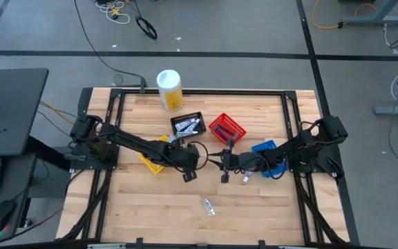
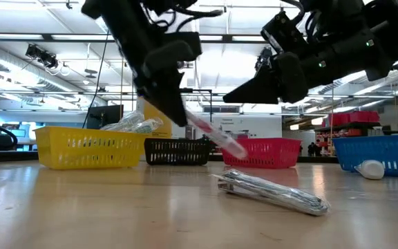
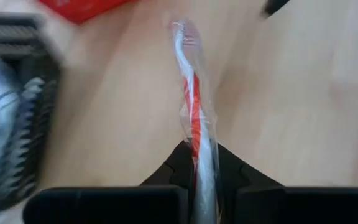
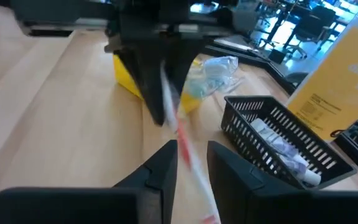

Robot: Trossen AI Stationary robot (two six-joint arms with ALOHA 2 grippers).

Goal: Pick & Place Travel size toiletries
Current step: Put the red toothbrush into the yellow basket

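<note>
Currently the wrapped toothbrush [image 3: 194, 118] hangs above mid-table, clamped in my left gripper [image 3: 197, 171]. My right gripper [image 4: 191, 155], jaws apart around its far end, looks to be letting go: handover step. Next, I judge, carry it to a basket [image 1: 226, 128].

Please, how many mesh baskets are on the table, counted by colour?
Yellow basket: 1
Black basket: 1
Red basket: 1
Blue basket: 1
Total: 4
</note>
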